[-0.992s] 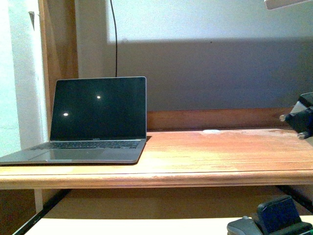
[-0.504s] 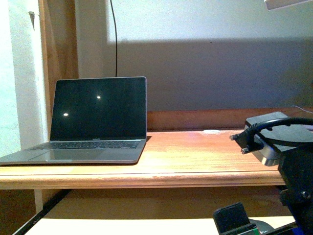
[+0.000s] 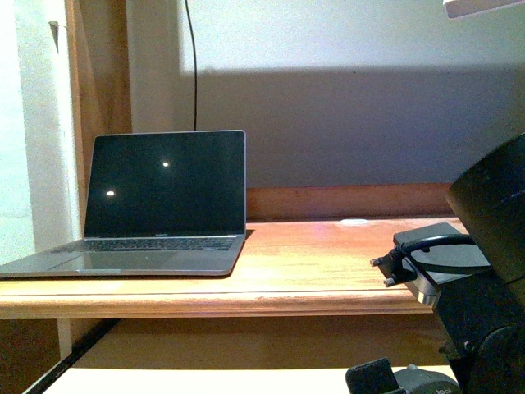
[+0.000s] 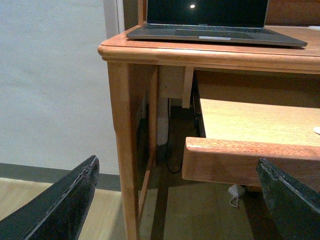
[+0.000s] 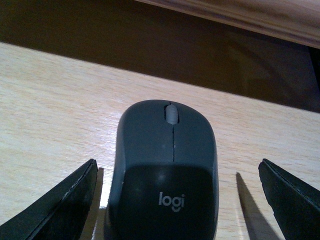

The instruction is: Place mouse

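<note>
Mouse (image 5: pixel 165 150), "logi" logo, between spread right fingers (image 5: pixel 57 207)

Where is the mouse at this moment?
In the right wrist view the mouse lies on the pale wooden shelf, between the open jaws of the right gripper and touching neither, below the desk top.

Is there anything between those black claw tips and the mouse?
No. The right wrist view shows only bare pale shelf on both sides between the mouse and the open right gripper, which straddles it without touching.
</note>
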Robot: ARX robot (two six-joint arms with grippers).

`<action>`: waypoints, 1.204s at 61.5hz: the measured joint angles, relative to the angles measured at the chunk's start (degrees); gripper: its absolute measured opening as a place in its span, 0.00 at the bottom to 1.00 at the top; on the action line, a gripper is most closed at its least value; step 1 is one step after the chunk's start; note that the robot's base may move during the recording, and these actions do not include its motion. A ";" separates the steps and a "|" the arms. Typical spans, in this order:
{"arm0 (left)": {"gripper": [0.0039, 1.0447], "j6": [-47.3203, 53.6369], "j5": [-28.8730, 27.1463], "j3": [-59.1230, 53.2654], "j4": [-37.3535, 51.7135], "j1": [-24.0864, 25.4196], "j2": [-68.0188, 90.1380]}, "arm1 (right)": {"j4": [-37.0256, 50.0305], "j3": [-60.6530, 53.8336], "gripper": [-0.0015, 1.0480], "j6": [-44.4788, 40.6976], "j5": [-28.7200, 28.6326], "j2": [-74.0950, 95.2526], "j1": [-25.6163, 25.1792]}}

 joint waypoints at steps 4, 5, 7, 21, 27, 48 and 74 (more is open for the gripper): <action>0.93 0.00 0.00 0.00 0.00 0.00 0.00 | 0.04 0.00 0.93 0.17 -0.02 0.42 -0.48; 0.93 0.00 0.00 0.00 0.00 0.00 0.00 | 0.07 0.00 0.93 0.20 -0.02 0.50 -0.57; 0.93 0.00 0.00 0.00 0.00 0.00 0.00 | 0.09 0.00 0.93 0.24 -0.02 0.70 -0.74; 0.93 0.00 0.00 0.00 0.00 0.00 0.00 | 0.04 0.35 0.93 1.38 -0.59 1.64 -1.77; 0.93 0.00 0.00 0.00 0.00 0.00 0.00 | 0.20 0.37 0.93 1.79 -0.87 1.84 -2.03; 0.93 0.00 0.00 0.00 0.00 0.00 0.00 | 0.70 0.35 0.54 2.14 -2.14 2.12 -2.14; 0.93 0.00 0.00 0.00 0.00 0.00 0.00 | -7.19 0.74 0.53 5.25 -6.58 -8.92 -4.79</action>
